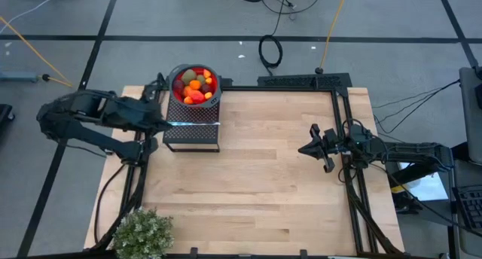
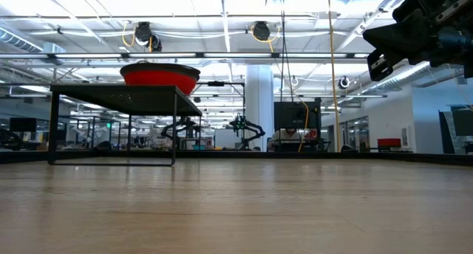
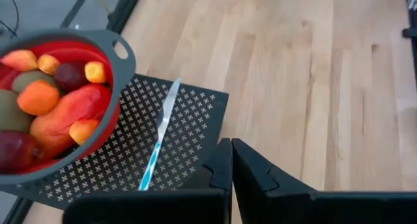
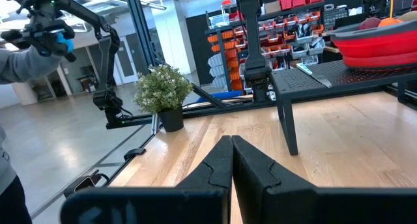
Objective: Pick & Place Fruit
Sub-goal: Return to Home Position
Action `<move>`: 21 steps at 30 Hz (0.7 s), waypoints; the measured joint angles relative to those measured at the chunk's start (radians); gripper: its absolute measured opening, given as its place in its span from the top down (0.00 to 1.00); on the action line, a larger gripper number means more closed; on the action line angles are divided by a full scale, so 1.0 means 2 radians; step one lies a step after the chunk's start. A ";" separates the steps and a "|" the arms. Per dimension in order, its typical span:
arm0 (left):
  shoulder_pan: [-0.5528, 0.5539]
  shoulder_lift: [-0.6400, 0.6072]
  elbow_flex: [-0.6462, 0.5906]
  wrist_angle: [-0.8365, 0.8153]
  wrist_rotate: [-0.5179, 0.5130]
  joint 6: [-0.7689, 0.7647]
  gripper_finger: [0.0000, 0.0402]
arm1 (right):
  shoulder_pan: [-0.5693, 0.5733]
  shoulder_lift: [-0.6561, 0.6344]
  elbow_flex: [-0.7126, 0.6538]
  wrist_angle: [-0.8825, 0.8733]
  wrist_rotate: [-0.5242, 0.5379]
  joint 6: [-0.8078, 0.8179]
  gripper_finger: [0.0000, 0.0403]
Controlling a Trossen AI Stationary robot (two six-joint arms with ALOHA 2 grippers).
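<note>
The toy fruits [image 1: 195, 86] lie heaped in a red bowl with a grey rim [image 3: 122, 51], which stands on a black perforated rack [image 1: 192, 127] at the table's far left. In the left wrist view I see an elongated orange-red fruit [image 3: 65, 113], orange balls, dark-red ones and olive-brown ovals. A knife [image 3: 159, 129] lies on the rack beside the bowl. My left gripper [image 3: 231, 149] is shut, raised over the rack's left side near the bowl. My right gripper [image 4: 231, 146] is shut, raised at the table's right edge, pointing toward the rack.
A bushy grey-green potted plant [image 1: 143, 233] stands at the table's near-left corner. A black frame [image 1: 343, 123] runs along the far and right edges. The wooden tabletop [image 1: 263, 184] is bare between the rack and my right arm. A person's arm [image 4: 19, 61] shows beyond the table.
</note>
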 joint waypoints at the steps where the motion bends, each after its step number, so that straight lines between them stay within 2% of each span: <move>1: 0.000 -0.007 0.000 0.002 -0.002 0.002 0.99 | 0.000 0.000 0.000 0.000 0.000 0.000 1.00; 11: 0.000 -0.086 0.000 0.059 -0.008 0.000 0.99 | 0.000 0.000 0.000 0.000 0.000 0.000 1.00; 18: 0.000 -0.123 0.000 0.063 -0.027 -0.001 1.00 | 0.000 0.000 0.000 0.000 0.000 0.000 1.00; 21: 0.000 -0.137 -0.022 0.092 -0.029 0.009 1.00 | 0.000 0.000 0.000 0.000 0.000 0.000 1.00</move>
